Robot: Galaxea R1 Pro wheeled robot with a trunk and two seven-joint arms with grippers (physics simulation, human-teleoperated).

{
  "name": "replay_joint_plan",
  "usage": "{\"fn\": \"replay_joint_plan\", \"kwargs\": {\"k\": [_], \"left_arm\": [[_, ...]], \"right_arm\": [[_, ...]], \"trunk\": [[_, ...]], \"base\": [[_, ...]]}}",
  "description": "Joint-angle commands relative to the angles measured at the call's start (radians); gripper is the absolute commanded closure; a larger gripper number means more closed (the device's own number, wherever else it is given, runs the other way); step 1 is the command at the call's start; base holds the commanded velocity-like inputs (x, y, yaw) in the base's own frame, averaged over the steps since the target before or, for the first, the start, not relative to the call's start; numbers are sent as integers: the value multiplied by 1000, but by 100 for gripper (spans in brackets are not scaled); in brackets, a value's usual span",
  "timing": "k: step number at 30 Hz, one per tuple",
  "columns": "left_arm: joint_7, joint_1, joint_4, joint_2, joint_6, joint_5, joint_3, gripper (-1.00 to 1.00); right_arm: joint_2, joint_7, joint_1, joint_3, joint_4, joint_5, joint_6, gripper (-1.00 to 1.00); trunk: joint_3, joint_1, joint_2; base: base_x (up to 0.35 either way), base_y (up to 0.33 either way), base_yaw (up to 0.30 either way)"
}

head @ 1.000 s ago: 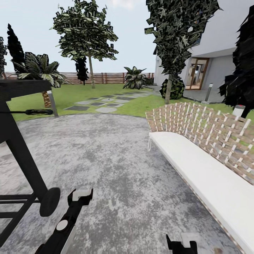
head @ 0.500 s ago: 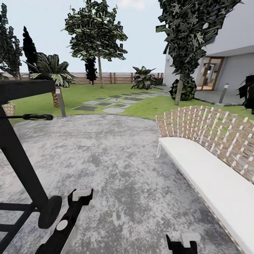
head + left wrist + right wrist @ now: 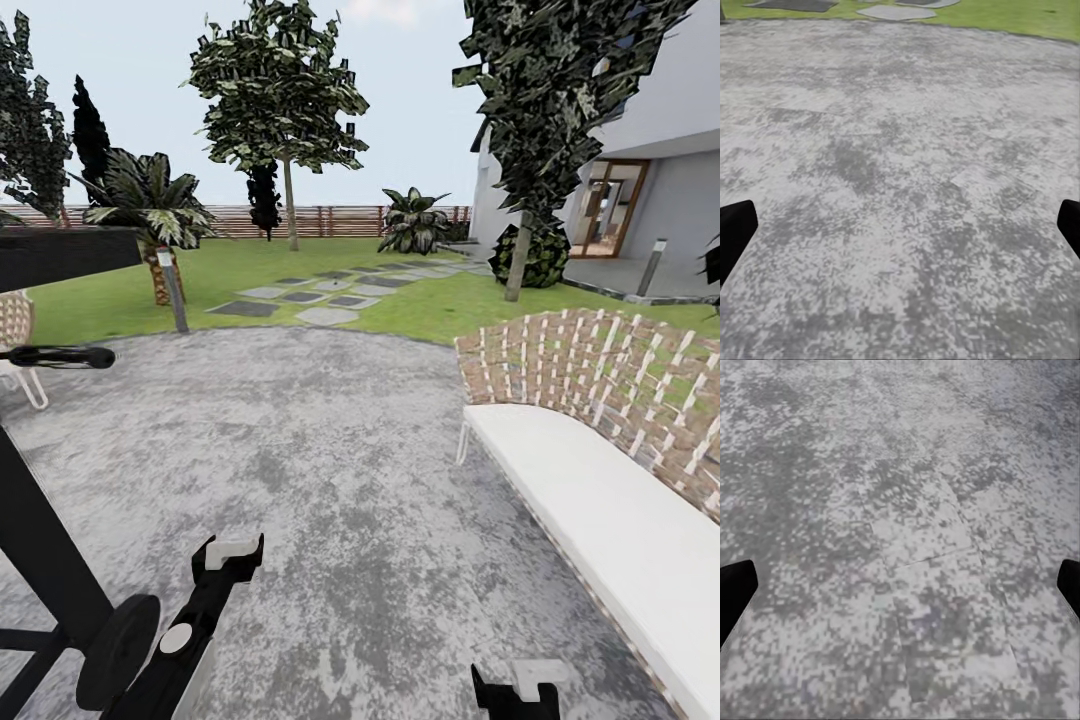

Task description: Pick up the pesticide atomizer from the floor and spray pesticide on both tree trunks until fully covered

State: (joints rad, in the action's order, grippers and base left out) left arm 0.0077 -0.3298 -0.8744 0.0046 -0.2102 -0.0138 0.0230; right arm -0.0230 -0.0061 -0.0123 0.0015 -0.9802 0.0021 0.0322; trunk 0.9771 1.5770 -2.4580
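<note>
Left tool point(image 3: 232, 556) low, fingers apart.

home garden | mottled grey paved patio point(image 3: 330, 480) edged by green lawn point(image 3: 440, 305) | woven-back bench with white seat point(image 3: 600, 440) on the patio | stepping stones point(image 3: 310, 298) across the lawn | brown slat fence point(image 3: 340, 220) behind the lawn | white house with glazed door point(image 3: 610, 205) beyond the bench | trees point(image 3: 285, 110) on the lawn

Head cam fwd over paving point(image 3: 330, 470) toward lawn point(image 3: 250, 270); wrist cams down, same paving.
</note>
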Motion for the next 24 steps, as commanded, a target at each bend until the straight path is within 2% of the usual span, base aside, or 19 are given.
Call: {"fn": "replay_joint_plan", "kwargs": {"k": [1, 11, 24], "left_arm": [[0, 0, 0, 0, 0, 0, 0, -100], [0, 0, 0, 0, 0, 0, 0, -100], [0, 0, 0, 0, 0, 0, 0, -100]], "right_arm": [[0, 0, 0, 0, 0, 0, 0, -100], [0, 0, 0, 0, 0, 0, 0, -100], [0, 0, 0, 0, 0, 0, 0, -100]], "trunk": [[0, 0, 0], [0, 0, 0], [0, 0, 0]], "base": [[327, 0, 1], [327, -10, 0], [327, -77, 0]]}}
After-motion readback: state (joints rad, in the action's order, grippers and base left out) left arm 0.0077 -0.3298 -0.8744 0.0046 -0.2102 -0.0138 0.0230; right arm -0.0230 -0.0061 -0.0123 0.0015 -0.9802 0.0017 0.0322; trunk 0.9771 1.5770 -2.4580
